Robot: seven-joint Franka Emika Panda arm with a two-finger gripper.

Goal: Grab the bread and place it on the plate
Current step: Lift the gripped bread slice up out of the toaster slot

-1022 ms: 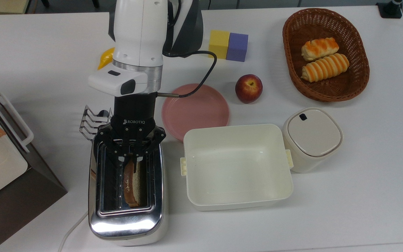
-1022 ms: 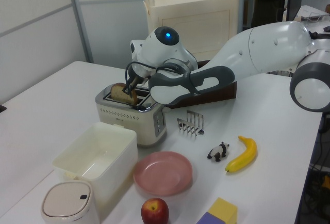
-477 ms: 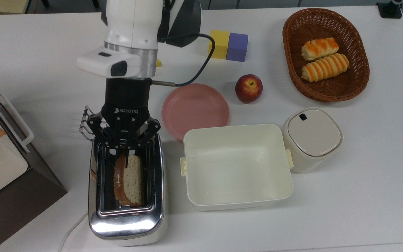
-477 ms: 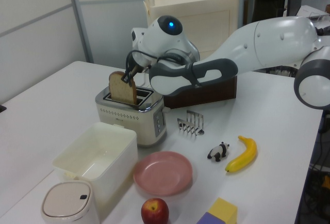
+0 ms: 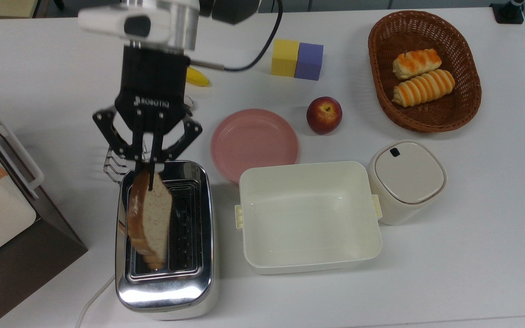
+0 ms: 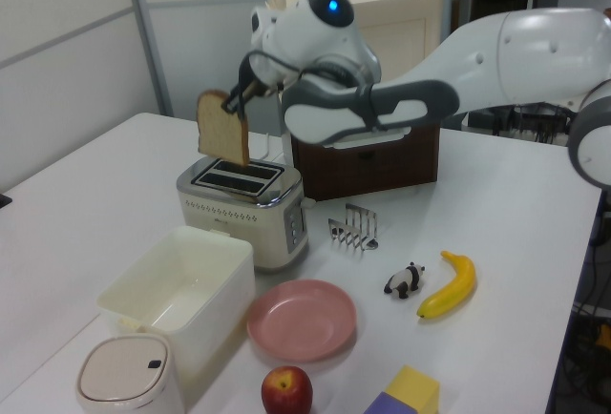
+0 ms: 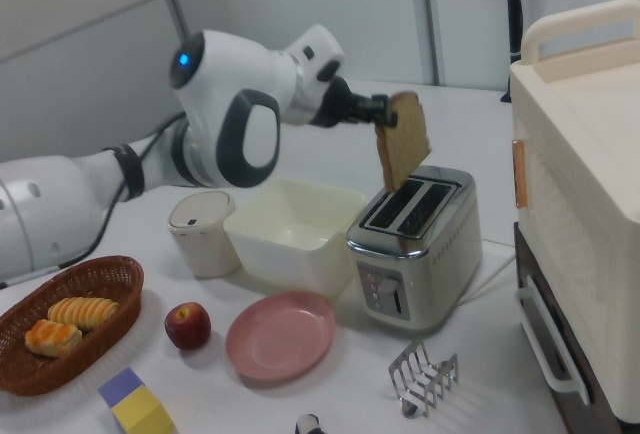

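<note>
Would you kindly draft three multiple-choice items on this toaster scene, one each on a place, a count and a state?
1. Where is the bread?
A. lying on the plate
B. held in the air above the toaster
C. in the basket

2. How many striped rolls lie in the basket?
A. two
B. three
C. four

3. What state is the plate in?
A. holding the apple
B. stacked under the tub
C. bare

Answers:
1 B, the gripper pinches the slice's top edge, clear of the slots.
2 A, two rolls lie side by side.
3 C, nothing rests on its pink surface.
</note>
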